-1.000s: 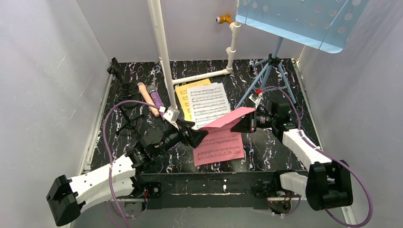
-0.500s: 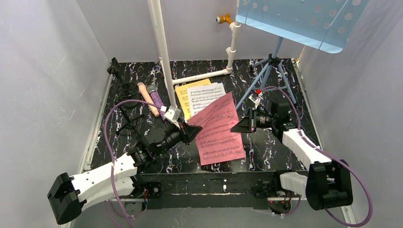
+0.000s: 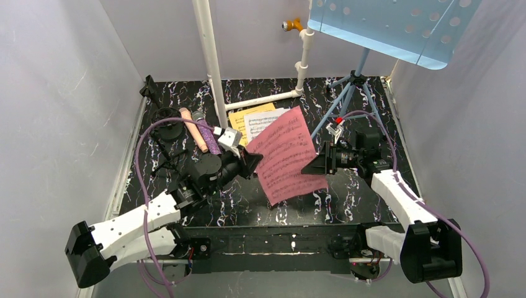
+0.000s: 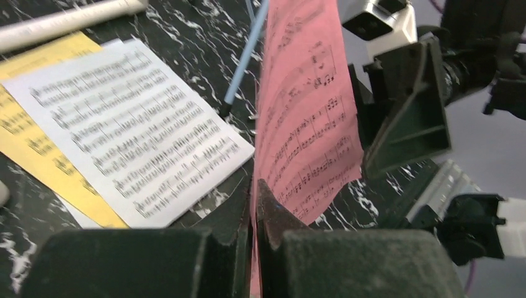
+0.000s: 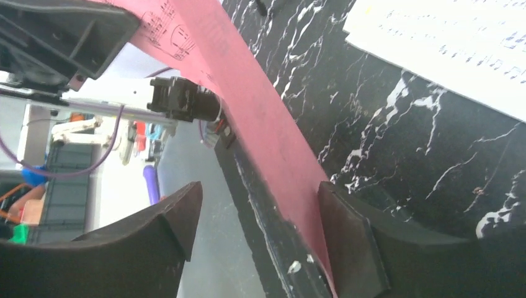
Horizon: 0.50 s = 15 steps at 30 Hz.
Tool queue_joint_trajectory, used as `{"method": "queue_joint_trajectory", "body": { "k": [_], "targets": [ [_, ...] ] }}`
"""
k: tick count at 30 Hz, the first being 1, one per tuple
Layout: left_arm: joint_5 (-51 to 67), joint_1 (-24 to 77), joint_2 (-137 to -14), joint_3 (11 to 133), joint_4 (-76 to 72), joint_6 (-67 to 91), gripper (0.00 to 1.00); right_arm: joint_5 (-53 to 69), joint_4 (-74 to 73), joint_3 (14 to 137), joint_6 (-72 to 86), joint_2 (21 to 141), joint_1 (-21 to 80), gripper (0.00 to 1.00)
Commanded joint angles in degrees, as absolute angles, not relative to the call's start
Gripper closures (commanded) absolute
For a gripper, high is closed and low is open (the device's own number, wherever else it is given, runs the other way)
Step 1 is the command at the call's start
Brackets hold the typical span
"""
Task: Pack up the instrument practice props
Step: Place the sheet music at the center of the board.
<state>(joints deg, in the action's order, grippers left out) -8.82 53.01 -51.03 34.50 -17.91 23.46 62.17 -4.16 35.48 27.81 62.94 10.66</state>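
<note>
L grip: jaws together, clamped on the edge of the pink sheet; 2 fingers w/ paper pinched btw them.
R grip: jaws apart. Pink sheet's far edge runs thru the gap, close along one finger. Touching or not: can't tell.
Sheets, count: 4 (1 pink, 2 white, 1 yellow).
Pink sheet, where: up off the table, steeply tilted at mid-table btw the 2 grips, printed side toward top cam. Lower corner on table or not: can't tell.
Top white sheet: flat on table behind the pink one, lying on top of the yellow sheet. Yellow shows along its left side.
Mics, count: 2. Peach mic + purple mic lie side by side at left-rear, just beside L wrist, purple nearer the sheets.
Blk tripod: 1, lying at left side of table, near L arm.
Round holder: 1, left-rear, just left of peach mic.
Blue rack: 1, perforated, up high at right-rear, tilted, on its legs, which stand spread on table behind R grip.
Pipes: white, 2 uprights + 1 low run on table at rear, behind the sheets.
</note>
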Motion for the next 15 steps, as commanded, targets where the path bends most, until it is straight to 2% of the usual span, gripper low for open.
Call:
{"method": "queue_joint_trajectory", "body": {
  "k": [1,3,6,12,15],
  "targets": [
    [-16.08,53.00,-54.95,44.04,-8.12,14.54,1.00,55.47,-16.11,41.23,12.45,59.42,9.75,0.14],
    [-17.93,52.44,-58.60,47.93,-4.74,12.25,1.00,51.62,-19.56,42.56,8.22,58.08,8.50,0.06],
    [-20.20,51.26,-64.18,54.56,-0.76,8.58,1.00,46.32,-22.58,43.64,4.47,55.97,5.96,0.02],
    [-19.89,46.97,-75.23,64.52,4.00,4.45,1.00,39.28,-25.35,43.35,-1.42,51.39,1.91,0.02],
    [-18.88,44.80,-80.10,67.82,4.13,4.99,1.00,39.79,-24.67,42.01,-1.58,49.08,0.54,0.02]
  ]
}}
